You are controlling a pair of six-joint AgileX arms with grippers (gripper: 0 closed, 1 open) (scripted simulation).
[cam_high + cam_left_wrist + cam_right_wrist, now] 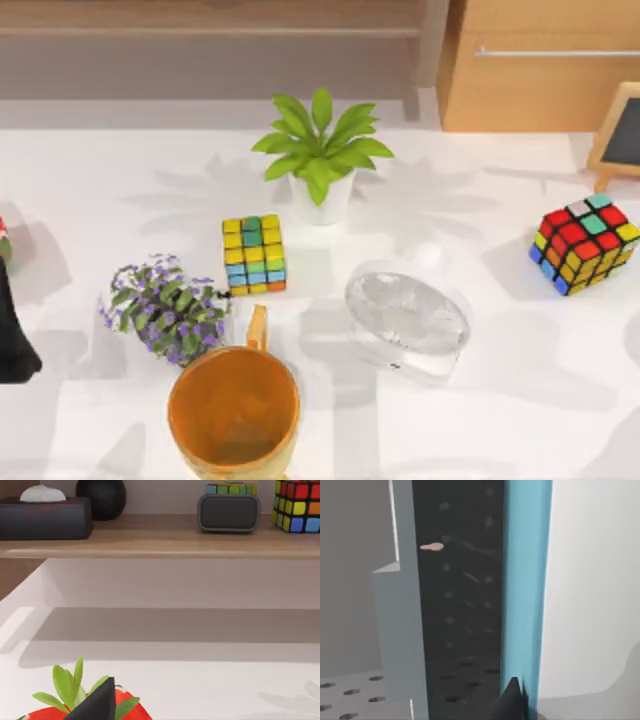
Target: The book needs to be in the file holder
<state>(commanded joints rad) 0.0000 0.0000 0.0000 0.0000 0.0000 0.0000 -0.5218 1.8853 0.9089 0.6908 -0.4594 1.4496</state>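
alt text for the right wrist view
A blue book stands upright against a dark perforated panel of a grey file holder, seen close up. A dark fingertip of the right gripper sits at the book's near edge, with white surface beyond.

Blue-edged book point(525, 580), grey perforated file holder point(400, 630)
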